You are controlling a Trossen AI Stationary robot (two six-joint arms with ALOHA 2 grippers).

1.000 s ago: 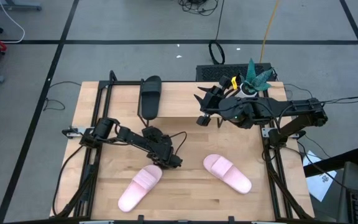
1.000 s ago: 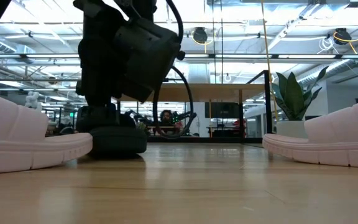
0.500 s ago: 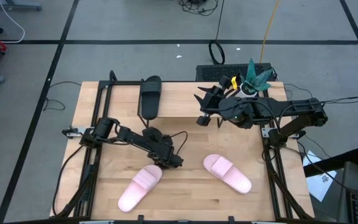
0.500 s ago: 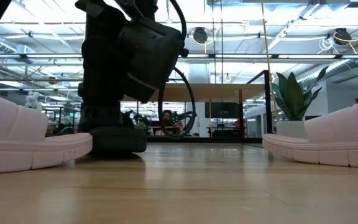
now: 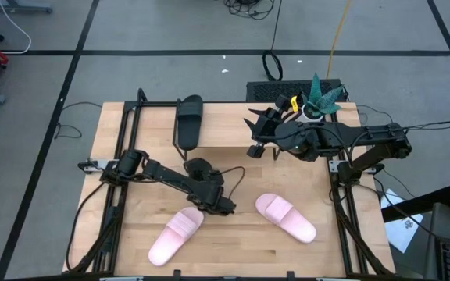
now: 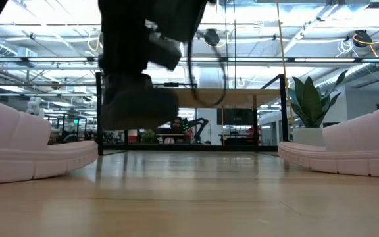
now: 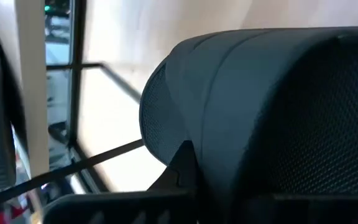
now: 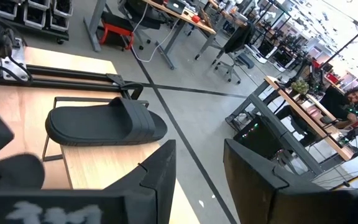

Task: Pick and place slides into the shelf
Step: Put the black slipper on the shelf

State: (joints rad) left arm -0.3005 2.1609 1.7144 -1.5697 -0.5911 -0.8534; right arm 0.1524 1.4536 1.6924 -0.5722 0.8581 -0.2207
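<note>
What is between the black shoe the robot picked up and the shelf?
Nothing visible on the table. The left gripper holds a black slide clear of the tabletop, and only bare wood lies ahead. On the shelf, another black slide fills one spot, and the right gripper hovers nearby.

Left pincer (image 5: 223,204) tips hidden; black slide (image 6: 137,105) blurred.
</note>
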